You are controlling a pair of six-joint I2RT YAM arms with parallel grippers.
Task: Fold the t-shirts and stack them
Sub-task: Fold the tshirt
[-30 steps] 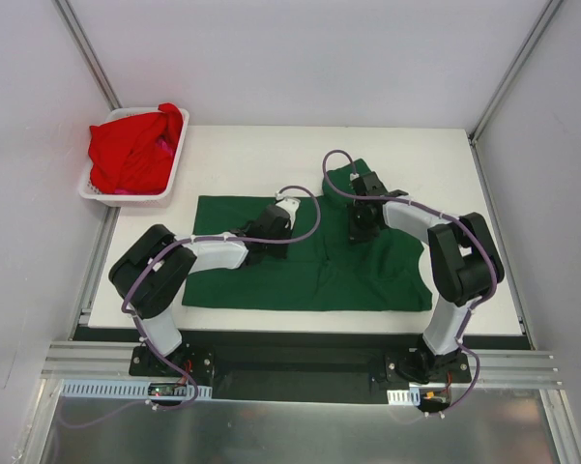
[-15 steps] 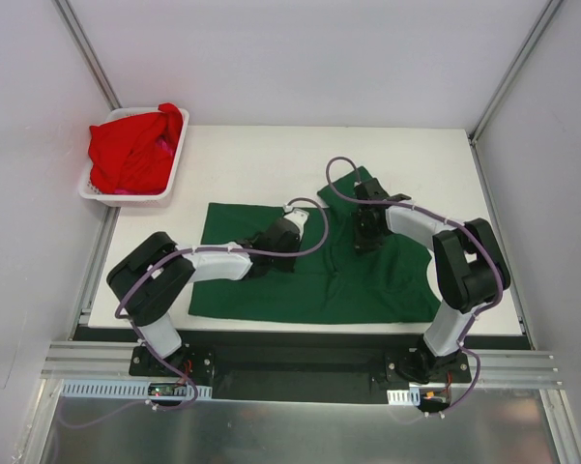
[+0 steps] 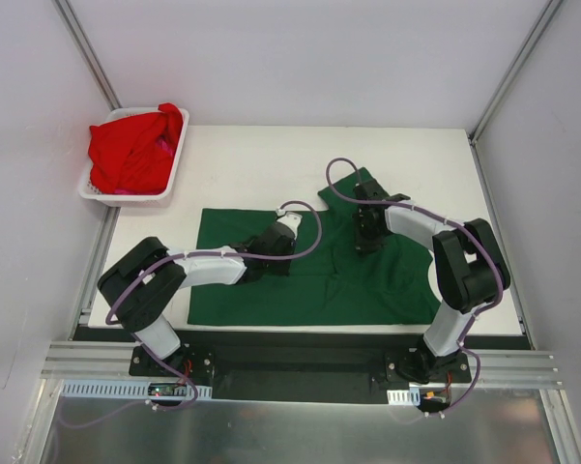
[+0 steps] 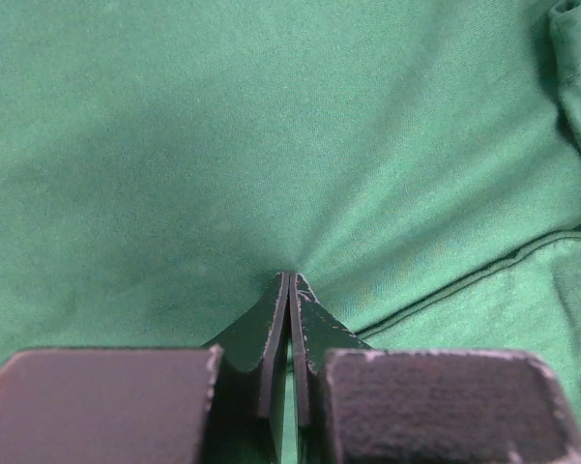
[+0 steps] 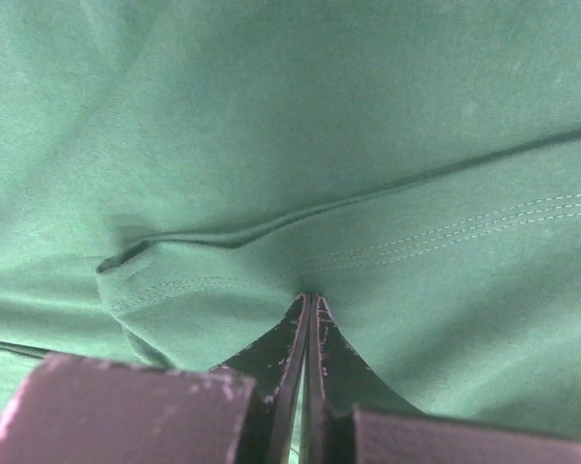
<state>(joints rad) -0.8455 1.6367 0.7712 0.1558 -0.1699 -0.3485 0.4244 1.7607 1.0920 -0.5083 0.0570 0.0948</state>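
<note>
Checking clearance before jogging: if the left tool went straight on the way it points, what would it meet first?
The green t-shirt: the left tool is shut on a pinch of it, cloth puckering toward the tips. The table probably lies right beneath, hidden here.

1. The top camera is looking steeply down from above the near edge at 6 o'clock, taking in the whole table (image 3: pixel 271 159).
2. Both wrist cameras are hovering very close over the green t-shirt (image 3: pixel 271 300) (image 4: pixel 271 145) (image 5: pixel 367 97), which all three views are sharing.
</note>
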